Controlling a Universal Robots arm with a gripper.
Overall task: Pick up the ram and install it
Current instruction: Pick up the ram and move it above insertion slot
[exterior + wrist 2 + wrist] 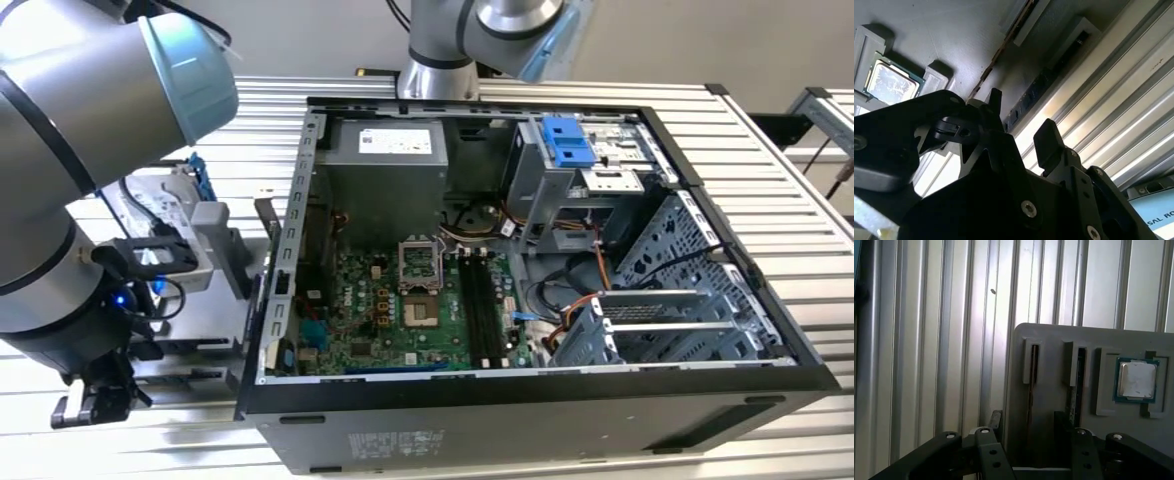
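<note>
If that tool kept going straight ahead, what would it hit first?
Likely the ram stick standing in a slot of the grey holder, straight ahead of the open tool; depth is unclear.

an open computer case [534, 390] lies on a slatted table [787, 170], with the motherboard [387, 310] on its floor and the power supply [387, 150] beyond it. the arm [67, 150] stands at the exterior view's left of the case. in the first wrist view a tray [1054, 340] lies on the slats. the ram [1031, 385] stands on edge in one slot, a second stick [1075, 385] in the next, and the processor [1137, 380] beside that. the gripper [1029, 422] hangs at the tray's edge.
</note>
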